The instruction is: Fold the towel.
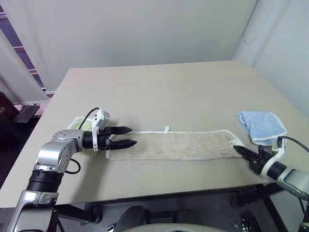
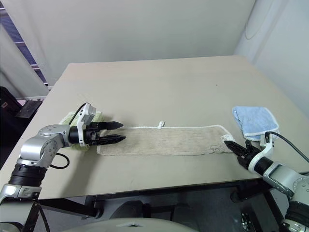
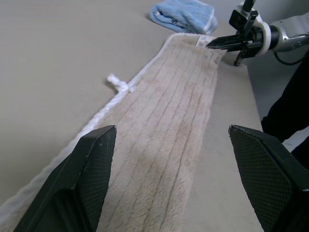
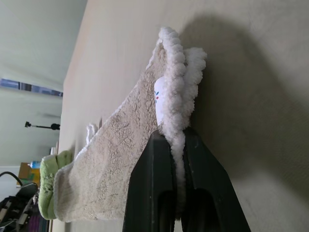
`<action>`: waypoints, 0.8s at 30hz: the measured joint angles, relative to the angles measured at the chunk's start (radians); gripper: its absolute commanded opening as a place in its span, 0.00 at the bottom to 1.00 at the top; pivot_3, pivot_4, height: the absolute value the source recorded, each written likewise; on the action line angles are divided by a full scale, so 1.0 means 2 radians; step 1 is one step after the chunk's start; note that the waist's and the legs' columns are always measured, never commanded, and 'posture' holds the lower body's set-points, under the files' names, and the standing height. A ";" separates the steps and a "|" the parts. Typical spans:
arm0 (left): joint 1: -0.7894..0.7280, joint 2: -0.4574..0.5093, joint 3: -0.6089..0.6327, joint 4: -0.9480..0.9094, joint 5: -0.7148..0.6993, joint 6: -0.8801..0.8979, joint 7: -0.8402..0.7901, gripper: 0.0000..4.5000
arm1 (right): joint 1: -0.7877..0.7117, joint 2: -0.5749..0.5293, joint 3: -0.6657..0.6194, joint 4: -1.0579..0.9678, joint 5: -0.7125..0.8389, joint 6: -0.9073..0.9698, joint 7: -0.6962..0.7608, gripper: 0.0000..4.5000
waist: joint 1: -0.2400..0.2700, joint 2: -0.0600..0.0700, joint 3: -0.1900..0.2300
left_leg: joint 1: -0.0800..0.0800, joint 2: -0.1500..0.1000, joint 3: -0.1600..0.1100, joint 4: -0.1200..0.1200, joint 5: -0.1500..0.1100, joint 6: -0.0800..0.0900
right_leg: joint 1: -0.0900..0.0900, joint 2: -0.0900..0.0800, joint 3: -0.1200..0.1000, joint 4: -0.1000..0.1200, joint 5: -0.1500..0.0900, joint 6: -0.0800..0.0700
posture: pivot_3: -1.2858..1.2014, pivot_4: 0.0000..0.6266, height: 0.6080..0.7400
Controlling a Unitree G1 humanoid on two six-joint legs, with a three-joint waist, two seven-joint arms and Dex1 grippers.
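My right tool [image 2: 231,145] is pinched on the corded end edge of the towel [image 1: 169,145], a soft, light, limp terry strip lying flat along the table [image 1: 159,87], while my left tool [image 1: 126,137], spread, hovers at the opposite end, the matching hold point.

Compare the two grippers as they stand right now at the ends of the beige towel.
The right gripper is shut on the towel, pinching its corded edge at one end; the left gripper is open and holds nothing. The right gripper's fingers sit tight together on the cloth, while the left gripper's fingers stand wide apart above the towel's other end. Both have black fingers and point inward toward the towel.
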 measured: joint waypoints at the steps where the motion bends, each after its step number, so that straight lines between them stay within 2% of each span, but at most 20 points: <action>1: 0.000 0.000 0.000 0.001 0.002 -0.001 0.000 0.87 | 0.002 -0.004 -0.007 0.001 0.000 -0.001 0.000 0.00 | 0.001 0.000 0.000 | 0.000 0.000 0.000 0.000 0.000 0.000 | 0.000 0.000 0.000 0.000 0.000 0.000 | 0.52 0.00 1.00; 9: -0.011 -0.003 -0.003 0.017 0.007 -0.006 -0.004 0.87 | 0.018 -0.086 -0.072 0.051 -0.017 -0.016 0.022 0.00 | 0.002 0.001 0.000 | -0.004 0.000 0.000 0.000 0.000 0.000 | -0.004 0.000 0.000 0.000 0.000 0.000 | 0.52 0.00 1.00; 13: -0.022 -0.003 -0.004 0.027 0.013 -0.009 -0.007 0.87 | 0.020 -0.113 -0.078 0.050 -0.027 -0.015 0.050 0.00 | 0.000 0.002 0.000 | -0.004 0.000 0.000 0.001 0.001 0.001 | -0.004 0.000 0.000 0.001 0.000 0.001 | 0.52 0.00 1.00; 17: -0.024 -0.003 -0.004 0.033 0.014 -0.010 -0.007 0.87 | 0.012 -0.117 -0.065 -0.016 -0.023 0.005 0.060 0.00 | -0.001 0.002 0.000 | -0.004 0.000 0.000 0.001 0.001 0.001 | -0.004 0.000 0.000 0.001 0.000 0.001 | 0.52 0.00 1.00; 24: -0.025 -0.004 -0.004 0.035 0.018 -0.011 -0.008 0.87 | 0.011 -0.117 0.017 -0.235 -0.002 0.008 0.106 0.00 | 0.003 0.002 0.000 | -0.007 0.000 0.000 0.001 0.001 0.001 | -0.007 0.000 0.000 0.001 0.001 0.002 | 0.52 0.00 1.00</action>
